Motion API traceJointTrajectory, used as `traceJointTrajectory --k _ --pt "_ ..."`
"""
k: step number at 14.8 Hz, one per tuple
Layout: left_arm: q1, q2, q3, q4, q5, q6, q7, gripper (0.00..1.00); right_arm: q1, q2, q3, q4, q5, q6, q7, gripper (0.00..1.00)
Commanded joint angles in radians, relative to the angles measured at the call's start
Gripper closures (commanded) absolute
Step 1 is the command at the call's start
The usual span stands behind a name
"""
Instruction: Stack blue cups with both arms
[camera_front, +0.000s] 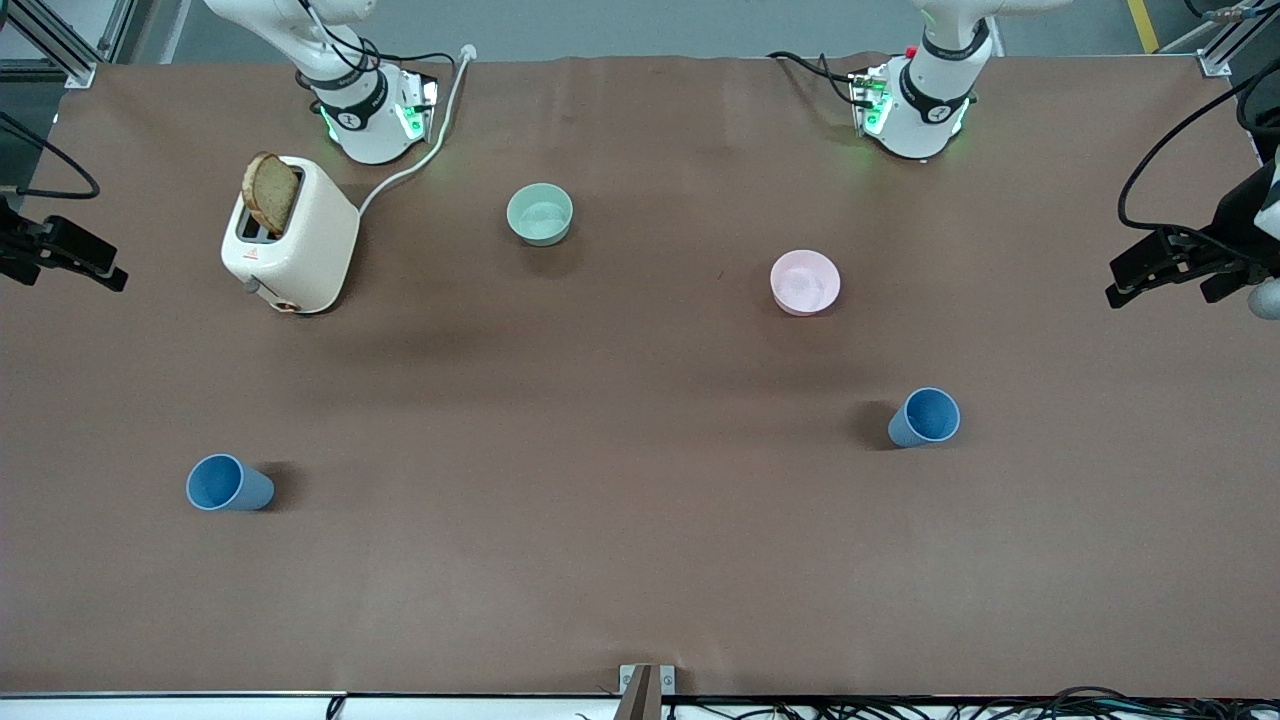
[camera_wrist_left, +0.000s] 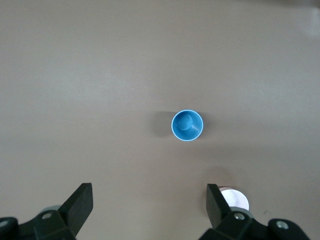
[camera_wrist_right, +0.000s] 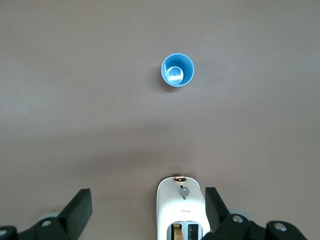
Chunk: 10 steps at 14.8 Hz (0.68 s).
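Brown matte covering spreads over the whole table (camera_front: 640, 560), with a metal rail along the edge nearest the front camera and grey floor showing past the arms' bases. Most of the surface is bare: a broad open band runs between the two cups, and the strip nearest the front camera holds nothing but a small bracket at the rim.

Largest of the objects is the cream toaster (camera_front: 292, 238), standing near the right arm's base with a slice of bread (camera_front: 271, 192) sticking up from a slot and a white cord trailing toward that base. The pink bowl (camera_front: 805, 282) sits toward the left arm's end, the green bowl (camera_front: 540, 213) closer to the bases and nearer the middle.

Both arms wait high at the table's ends. The left gripper (camera_front: 1125, 284) hangs at the left arm's end of the table, fingers (camera_wrist_left: 80, 204) spread wide and holding nothing; its wrist view looks straight down on one cup. The right gripper (camera_front: 100, 270) hangs at the right arm's end, fingers (camera_wrist_right: 80, 205) just as wide and empty, over the toaster's end.

Two plain blue tapered cups stand upright, mouths up, well apart. One cup (camera_front: 925, 418) is nearer the front camera than the pink bowl. The other cup (camera_front: 228, 484) is nearer the front camera than the toaster.
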Motion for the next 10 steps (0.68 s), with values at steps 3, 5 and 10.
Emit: traceJointTrajectory --k 3,5,10 --pt "-0.002 -0.018 0.003 -0.009 -0.015 0.001 0.01 0.0 -0.012 0.006 0.009 0.016 -0.018 -0.011 0.003 0.0" --pt "-0.003 -0.015 0.001 -0.009 -0.015 0.001 0.01 0.0 -0.012 0.006 0.009 0.015 -0.018 -0.011 0.003 0.0" --pt "-0.008 0.005 0.001 -0.013 -0.038 0.001 0.003 0.0 -0.013 0.008 0.009 0.015 -0.018 -0.011 -0.006 0.0"
